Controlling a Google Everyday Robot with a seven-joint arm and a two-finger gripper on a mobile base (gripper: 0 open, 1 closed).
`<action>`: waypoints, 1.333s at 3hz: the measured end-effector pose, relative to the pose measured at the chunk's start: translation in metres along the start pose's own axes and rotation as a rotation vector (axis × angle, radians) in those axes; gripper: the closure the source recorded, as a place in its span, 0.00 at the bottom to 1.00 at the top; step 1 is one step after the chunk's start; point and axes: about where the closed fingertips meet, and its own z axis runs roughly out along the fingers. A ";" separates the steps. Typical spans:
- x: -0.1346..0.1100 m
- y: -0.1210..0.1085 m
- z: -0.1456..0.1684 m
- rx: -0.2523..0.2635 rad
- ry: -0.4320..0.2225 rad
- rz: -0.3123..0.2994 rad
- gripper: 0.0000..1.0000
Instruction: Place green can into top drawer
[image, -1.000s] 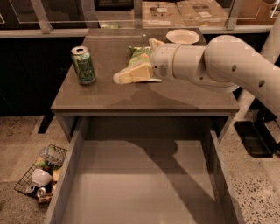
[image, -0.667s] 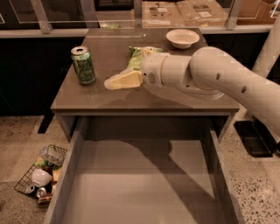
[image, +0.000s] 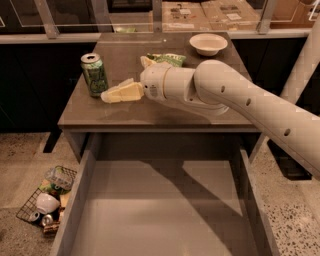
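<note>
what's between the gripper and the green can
Nothing. In the camera view the gripper is right beside the green can, with at most a sliver of bare table between.

arm (image: 250, 107): white, comes in from the right, slants up-left toward the green can (image: 95, 74)
wrist (image: 165, 85): thick, round, right of can
claw (image: 106, 96): points left, tip just beside can's base, contact unclear

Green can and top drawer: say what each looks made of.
Green can: likely thin aluminium, going by its shiny silver top and printed label. Top drawer: smooth matte grey, perhaps painted metal or laminate. The gripper is close beside the can.
</note>
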 end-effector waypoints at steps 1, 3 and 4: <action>0.001 -0.002 0.017 -0.023 0.016 -0.023 0.00; -0.001 -0.016 0.062 -0.054 0.005 -0.041 0.00; -0.009 -0.020 0.081 -0.065 -0.035 -0.041 0.00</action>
